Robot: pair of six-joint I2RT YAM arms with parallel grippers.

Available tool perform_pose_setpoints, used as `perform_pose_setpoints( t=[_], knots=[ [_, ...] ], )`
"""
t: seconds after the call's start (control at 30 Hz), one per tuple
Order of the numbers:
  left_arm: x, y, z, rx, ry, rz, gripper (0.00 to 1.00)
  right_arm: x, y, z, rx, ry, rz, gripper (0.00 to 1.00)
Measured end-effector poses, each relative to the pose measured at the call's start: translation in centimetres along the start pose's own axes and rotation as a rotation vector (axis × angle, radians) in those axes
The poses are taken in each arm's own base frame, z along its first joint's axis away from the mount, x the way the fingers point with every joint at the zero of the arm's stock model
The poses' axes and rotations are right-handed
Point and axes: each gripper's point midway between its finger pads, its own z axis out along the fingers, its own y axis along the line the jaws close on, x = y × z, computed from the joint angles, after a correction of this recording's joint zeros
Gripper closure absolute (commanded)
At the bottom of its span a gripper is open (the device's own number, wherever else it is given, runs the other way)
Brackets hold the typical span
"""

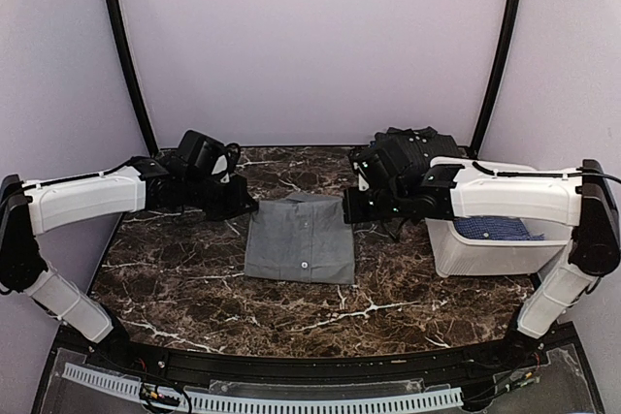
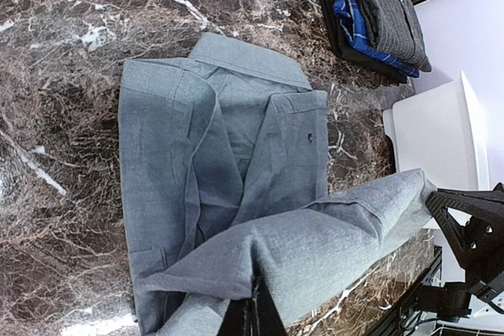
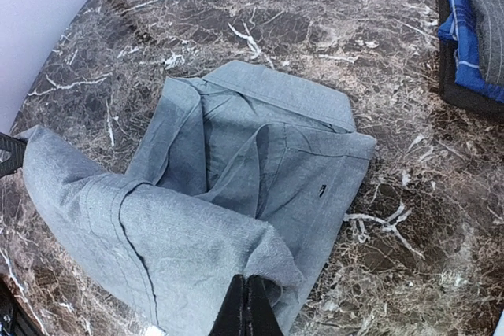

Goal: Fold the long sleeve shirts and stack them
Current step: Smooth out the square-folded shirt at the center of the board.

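1. Container. A white plastic tub (image 1: 456, 257) stands on the dark marble table top (image 1: 184, 278) on the outer side of the right gripper (image 3: 246, 301), just beside that arm's forearm. Inside the tub lies a blue shirt (image 1: 500, 230) with a fine pale pattern. Only its upper surface shows above the rim.

2. Second pile. A stack of folded garments (image 2: 378, 5) lies on the table beyond the right jaws, near the far edge and just behind the tub. In the left wrist view its layers read as black, blue check and dark grey pinstripe.

3. Task item. The grey shirt (image 1: 299, 239) lies at the middle of the table, between the two sets of jaws. In both wrist views its collar is at the end away from the jaws and its side panels are folded in over the back. One edge of the cloth is raised off the table and stretches from the left gripper (image 2: 253, 304) across to the right gripper. The top view shows white buttons down the centre line.

4. Jaw state. Both sets of jaws are clenched on the raised edge of the grey shirt. In each wrist view the fingers meet in a narrow dark wedge with grey cloth nipped between them.

5. Markings. A small dark mark (image 2: 309, 138) sits on the chest panel, ahead of the jaws. It is too small to read
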Motion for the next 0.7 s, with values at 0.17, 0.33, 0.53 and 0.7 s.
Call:
perform_pose_setpoints(
  t=[0.17,0.33,0.53,0.7],
  knots=[
    [-1.6,-1.6,-0.8,0.032,-0.037,0.026,1.00,-1.4,-0.1,-1.5,0.005,-0.052,0.007,1.00],
    [-2.7,-2.7,-1.4,0.056,-0.062,0.044,1.00,-2.3,-0.1,-2.5,0.007,-0.088,0.011,1.00],
    [-3.8,-4.0,-2.1,0.078,-0.086,0.067,1.00,-2.5,-0.4,-2.5,0.024,-0.097,0.008,1.00],
    [-4.7,-5.0,-2.7,0.098,-0.109,0.081,1.00,-2.7,-0.5,-2.6,0.033,-0.101,0.005,1.00]
  ],
)
